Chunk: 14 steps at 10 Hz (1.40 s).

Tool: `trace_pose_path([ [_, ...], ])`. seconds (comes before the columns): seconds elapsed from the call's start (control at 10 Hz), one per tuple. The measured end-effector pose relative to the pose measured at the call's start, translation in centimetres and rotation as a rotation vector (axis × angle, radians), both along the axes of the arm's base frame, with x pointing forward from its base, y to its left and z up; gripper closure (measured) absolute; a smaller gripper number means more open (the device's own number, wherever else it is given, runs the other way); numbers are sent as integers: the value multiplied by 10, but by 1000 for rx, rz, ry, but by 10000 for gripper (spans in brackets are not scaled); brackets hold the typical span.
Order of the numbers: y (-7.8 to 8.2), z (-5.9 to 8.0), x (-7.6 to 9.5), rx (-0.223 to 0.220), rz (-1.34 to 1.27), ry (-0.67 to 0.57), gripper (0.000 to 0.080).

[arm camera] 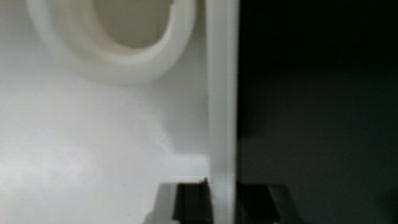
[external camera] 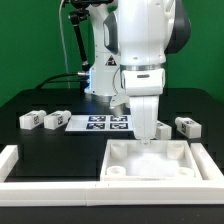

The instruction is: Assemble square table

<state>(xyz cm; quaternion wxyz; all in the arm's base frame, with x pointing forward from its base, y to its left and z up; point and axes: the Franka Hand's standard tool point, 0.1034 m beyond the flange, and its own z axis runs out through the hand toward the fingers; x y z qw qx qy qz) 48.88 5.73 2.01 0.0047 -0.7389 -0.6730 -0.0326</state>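
The square table slab (external camera: 150, 162) lies recessed face up at the front of the black table, its corner sockets showing. My gripper (external camera: 147, 138) reaches straight down onto the slab's far rim. In the wrist view the rim wall (arm camera: 222, 100) runs between my dark fingers (arm camera: 191, 203), which stand tight against it on both sides, so the gripper (arm camera: 224, 192) is shut on it. A round corner socket (arm camera: 125, 40) shows beside the rim. Two leg blocks (external camera: 30, 119) (external camera: 57, 119) lie on the exterior view's left and two (external camera: 160, 129) (external camera: 187, 125) on its right.
The marker board (external camera: 107, 123) lies flat behind the slab, in front of the arm's base. A low white border wall (external camera: 18, 162) runs along the table's front and right side, close to the slab.
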Motion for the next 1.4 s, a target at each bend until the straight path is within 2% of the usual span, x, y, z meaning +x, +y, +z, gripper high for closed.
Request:
trace_pose_path([
  [0.2, 5, 0, 5, -1, 80, -40, 742],
  [0.8, 5, -1, 5, -7, 84, -10, 742],
  [0.9, 5, -1, 5, -8, 83, -9, 555],
  [1.0, 4, -1, 5, -8, 83, -9, 417],
  [1.1, 4, -1, 5, -8, 83, -9, 417],
  [1.2, 4, -1, 5, -8, 83, -9, 240],
  [1.3, 4, -1, 5, -8, 82, -8, 178],
  [1.4, 4, -1, 5, -8, 82, -8, 178],
])
